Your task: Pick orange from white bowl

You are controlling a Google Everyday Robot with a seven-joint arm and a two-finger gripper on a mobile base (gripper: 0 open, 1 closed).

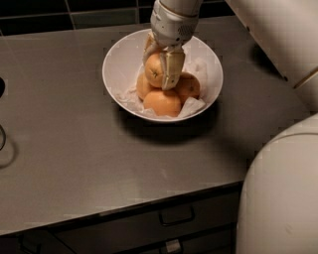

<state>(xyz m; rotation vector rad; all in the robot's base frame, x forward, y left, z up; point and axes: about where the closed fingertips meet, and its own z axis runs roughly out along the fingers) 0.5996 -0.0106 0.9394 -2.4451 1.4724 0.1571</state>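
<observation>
Grey counter [74, 149] fills most of the one camera view, with a strip of dark tile [49, 10] behind it and a drawer front with one handle [176, 217] below its front edge. One bowl [111, 74] stands on the counter toward the back, glossy white and lined with crumpled paper [192, 105] that shows at the front right and along the left side. Four round fruits are in view inside it. The orange [153, 72] is the topmost one, sitting high in the middle of the bowl above the other three: one fruit at the front [162, 103], one at the right [191, 87] and one half hidden at the left [141, 87]. Whether the orange touches those below cannot be told. Being round, it has no long axis to name; its small dark stem dot faces the camera, a little below the middle of the visible face. The gripper [161, 67] comes down from the back into the bowl and is clamped on the orange, one finger [173, 69] lying down its right side and the other behind its upper left. One white arm [278, 39] crosses the upper right corner, and the robot's pale body [283, 198] fills the lower right.
</observation>
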